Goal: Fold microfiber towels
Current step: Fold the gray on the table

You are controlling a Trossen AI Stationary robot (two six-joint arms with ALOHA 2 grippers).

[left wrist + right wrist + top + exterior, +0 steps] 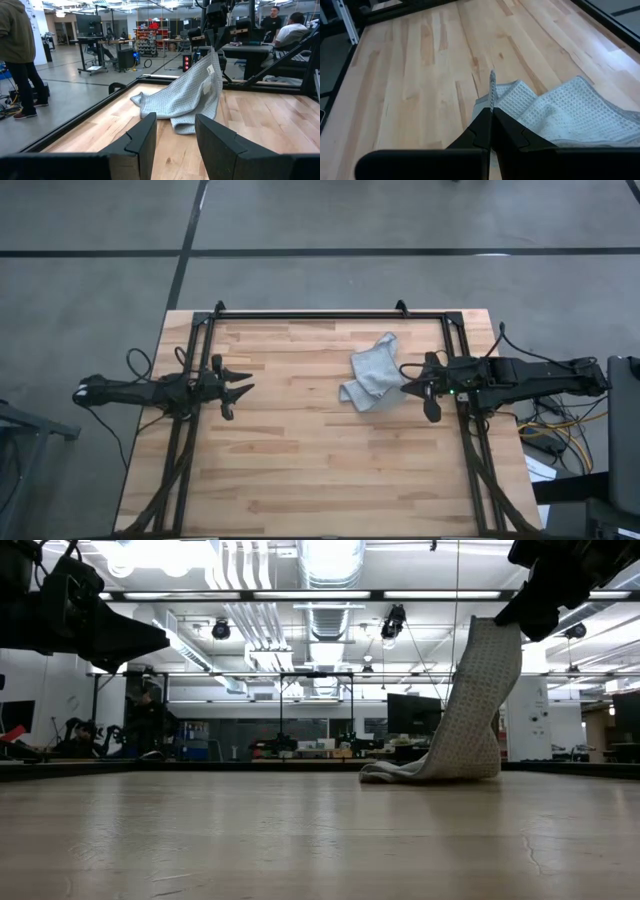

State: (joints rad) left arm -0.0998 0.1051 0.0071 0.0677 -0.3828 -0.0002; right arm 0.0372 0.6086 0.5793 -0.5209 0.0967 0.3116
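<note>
One towel (371, 375) pinched & lifted by right hand (405, 387) | left hand (246, 391) open, well apart | table (300, 470)

the microfiber towel (371, 375) is showing light grey-blue, with a fine waffle-like grid texture across it (560, 112) and a small white tag (207, 88) at its edge. the table (300, 460) is showing pale wood in long planks, streaked with warmer brown grain. the right gripper (408, 385) and the left gripper (243, 385) are both showing dark, nearly black. the table's frame (330, 314) is looking black.
</note>
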